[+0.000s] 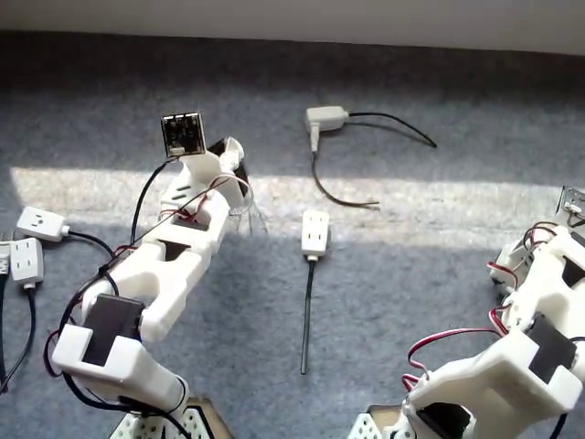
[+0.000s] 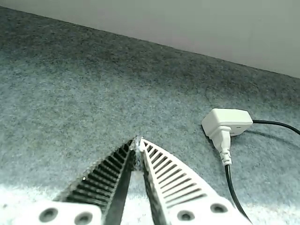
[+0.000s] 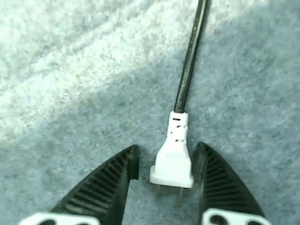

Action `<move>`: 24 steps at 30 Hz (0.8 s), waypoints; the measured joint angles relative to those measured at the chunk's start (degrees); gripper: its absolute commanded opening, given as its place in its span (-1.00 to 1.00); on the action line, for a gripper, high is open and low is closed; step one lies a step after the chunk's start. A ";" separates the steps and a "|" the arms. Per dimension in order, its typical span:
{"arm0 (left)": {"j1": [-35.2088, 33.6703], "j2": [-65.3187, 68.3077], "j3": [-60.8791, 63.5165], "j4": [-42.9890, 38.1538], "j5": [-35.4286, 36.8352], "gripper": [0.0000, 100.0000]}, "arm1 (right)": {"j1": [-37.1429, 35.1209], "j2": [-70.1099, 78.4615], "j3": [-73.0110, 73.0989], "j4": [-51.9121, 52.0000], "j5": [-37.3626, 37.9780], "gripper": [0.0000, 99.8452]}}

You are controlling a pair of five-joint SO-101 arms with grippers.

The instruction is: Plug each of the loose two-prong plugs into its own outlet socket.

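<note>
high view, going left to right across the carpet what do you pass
two white sockets → left arm → middle socket → right arm. The angled plug farther back lines up with the middle socket, so it has no clear place in the order.

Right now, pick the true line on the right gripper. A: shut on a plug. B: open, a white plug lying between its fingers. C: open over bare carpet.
B: the right gripper is open, and the white plug lies between its fingers.
</note>
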 measured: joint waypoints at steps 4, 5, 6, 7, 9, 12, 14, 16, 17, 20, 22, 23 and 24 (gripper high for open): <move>0.00 0.00 0.00 0.00 0.00 -0.99 | 0.00 -0.09 -0.09 1.58 -0.79 -0.68; 0.00 0.00 0.00 0.00 0.00 -0.99 | 0.09 -0.09 -0.09 2.37 -0.79 -0.70; 0.00 0.00 0.00 0.00 0.00 -0.99 | 0.18 -0.09 -0.09 2.99 -0.79 -0.70; 0.00 0.00 0.00 0.00 0.00 -0.99 | 0.44 -0.09 -0.18 3.34 -0.79 -0.70; 0.00 0.00 0.00 0.00 0.00 -0.99 | 0.62 -0.09 -0.18 3.96 -0.79 -0.70; 0.00 0.00 0.00 0.00 0.00 -0.99 | 0.62 -0.09 -0.26 4.92 -0.79 -0.70; 0.00 0.00 0.00 0.00 0.00 -0.99 | 0.62 -0.09 -0.26 5.19 -0.79 -0.70; 0.00 0.00 0.00 0.00 0.00 -0.99 | 0.79 -0.09 -0.26 5.27 -0.79 -0.70; 0.00 0.00 0.00 0.00 0.00 -0.99 | 0.79 -0.09 -0.26 5.27 -0.79 -0.70; 0.00 0.00 0.00 0.00 0.00 -0.99 | 0.79 -0.09 -0.26 5.36 -0.79 -0.72; 0.00 0.00 0.00 0.00 0.00 -0.99 | 0.79 -0.09 -0.26 5.54 -0.79 -0.80; 0.00 0.00 0.00 0.00 0.00 -0.99 | 0.79 -0.09 -0.26 5.54 -0.79 -0.84; 0.00 0.00 0.00 0.00 0.00 -0.99 | 0.97 -0.09 -0.26 5.54 -0.79 -0.88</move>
